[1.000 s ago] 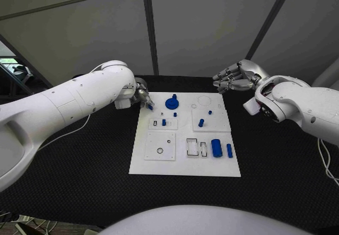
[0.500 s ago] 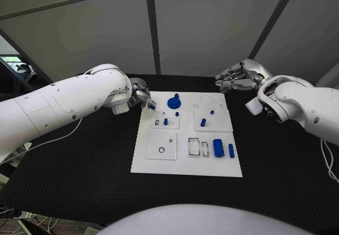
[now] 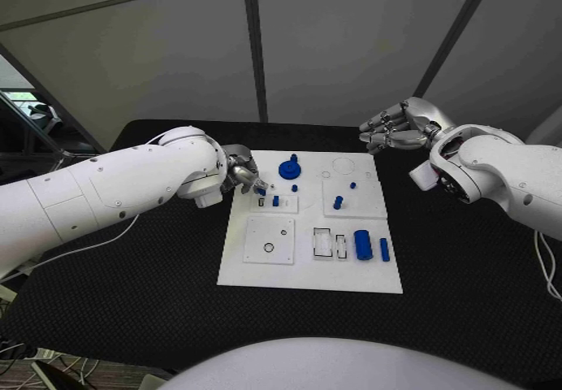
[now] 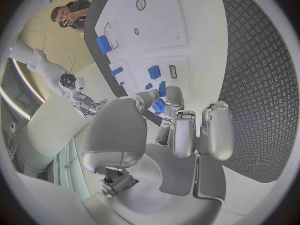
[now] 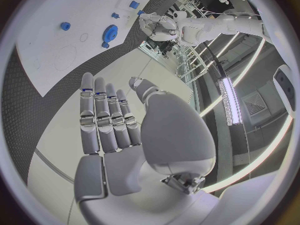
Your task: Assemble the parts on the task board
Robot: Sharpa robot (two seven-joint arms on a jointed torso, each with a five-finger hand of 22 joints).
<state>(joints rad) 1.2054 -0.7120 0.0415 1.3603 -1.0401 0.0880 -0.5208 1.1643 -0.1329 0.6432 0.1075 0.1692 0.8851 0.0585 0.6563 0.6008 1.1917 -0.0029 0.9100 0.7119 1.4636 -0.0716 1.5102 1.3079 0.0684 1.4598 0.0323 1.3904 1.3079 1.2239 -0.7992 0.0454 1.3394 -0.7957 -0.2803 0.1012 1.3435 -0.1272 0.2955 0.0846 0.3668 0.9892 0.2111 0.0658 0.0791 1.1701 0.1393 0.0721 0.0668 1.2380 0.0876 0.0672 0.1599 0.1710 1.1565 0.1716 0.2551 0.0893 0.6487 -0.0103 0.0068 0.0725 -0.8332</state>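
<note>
- White task board (image 3: pixel 310 272) lies in the middle of the black surface (image 3: pixel 140 301), long side running away from the robot.
- Left hand (image 3: pixel 241 174) hovers over the board's far left corner, pinching a small blue part (image 4: pixel 158 106) between thumb and fingertips.
- Right hand (image 3: pixel 392 130) hangs beyond the board's far right corner, apart from it, fingers straight and side by side, grasping nothing.
- Blue gear-shaped part (image 3: pixel 288 171) sits near the board's far edge.
- Blue cylinder (image 3: pixel 362 244) and slim blue bar (image 3: pixel 383 249) lie side by side at the board's right edge.
- Small blue pegs (image 3: pixel 337 201) stand on the far square plates.
</note>
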